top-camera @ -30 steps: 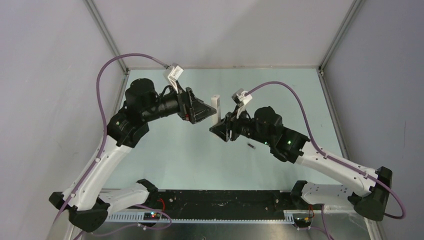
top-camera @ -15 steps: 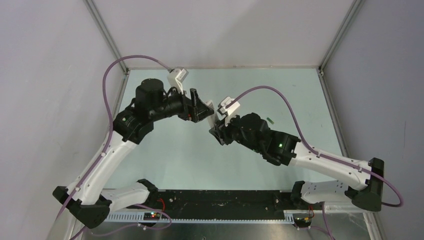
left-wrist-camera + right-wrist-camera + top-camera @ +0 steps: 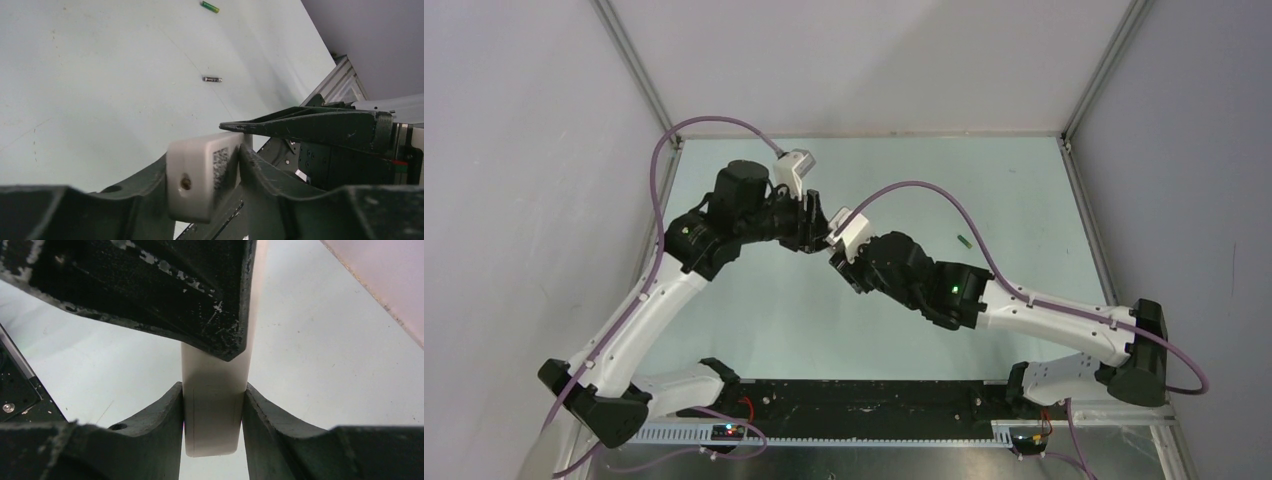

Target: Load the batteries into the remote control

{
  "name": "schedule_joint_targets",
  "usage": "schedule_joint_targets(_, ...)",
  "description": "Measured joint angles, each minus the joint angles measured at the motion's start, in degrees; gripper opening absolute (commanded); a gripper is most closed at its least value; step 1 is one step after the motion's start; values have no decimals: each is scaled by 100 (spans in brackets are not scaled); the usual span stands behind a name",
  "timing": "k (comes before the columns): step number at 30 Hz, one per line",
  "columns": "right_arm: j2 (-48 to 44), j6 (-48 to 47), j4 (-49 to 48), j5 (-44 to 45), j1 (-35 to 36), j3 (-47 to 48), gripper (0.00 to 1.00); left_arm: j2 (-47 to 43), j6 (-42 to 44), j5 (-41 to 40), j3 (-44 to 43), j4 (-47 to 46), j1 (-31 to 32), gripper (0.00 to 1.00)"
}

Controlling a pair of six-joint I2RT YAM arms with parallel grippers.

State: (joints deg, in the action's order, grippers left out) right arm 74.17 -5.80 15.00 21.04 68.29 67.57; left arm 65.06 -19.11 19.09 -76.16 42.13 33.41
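Remote control between both arms' jaws

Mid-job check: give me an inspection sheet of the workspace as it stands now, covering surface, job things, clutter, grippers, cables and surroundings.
Surface: pale green table, faint scratches.
Job's things: remote held off the table between both grippers; green battery and dark battery lie loose on the table, apart from each other, neither loaded.
Clutter: nothing seen.
Grippers: left gripper, jaws closed on the remote; right gripper, jaws closed on the remote.
Cables: purple left cable and right cable arch above the arms, no snag seen.
Surroundings: grey walls, metal frame posts at the back corners.
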Motion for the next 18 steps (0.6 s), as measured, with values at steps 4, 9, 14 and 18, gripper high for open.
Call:
schedule_joint_targets(4,46,-39,44,-2,0,0,6,20,15,195,0,81,4,20)
schedule_joint_targets(9,125,-24,13,0,0,2,9,55,-48,409,-17,136,35,0)
schedule_joint_targets(14,131,116,33,-35,-59,2,66,240,-46,391,-208,286,33,0)
schedule_joint_targets(18,59,328,-26,-417,-282,-20,92,341,-37,271,-313,468,2,0)
